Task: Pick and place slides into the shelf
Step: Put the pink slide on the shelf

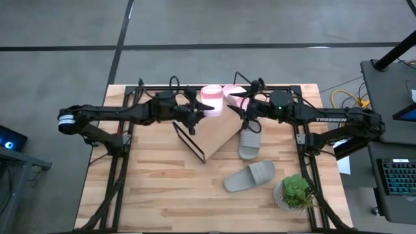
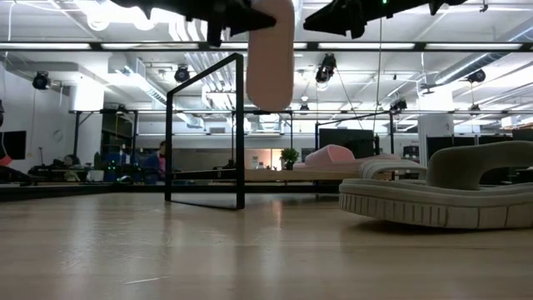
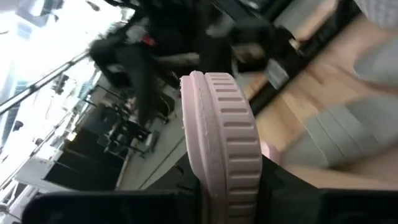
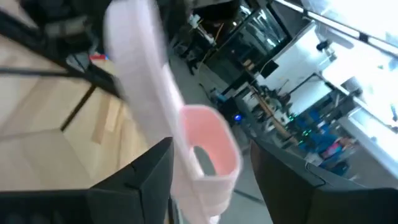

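Above the shelf, my left jaw grips a pink slide; my right is open and empty. One slide hangs, the other rests on the shelf; collision or slip down the slant is possible.

Two slides are pale pink (one shows a ribbed sole), two are grey. The shelf is light wood on black wire. The table is striped butcher-block; the plant is green.
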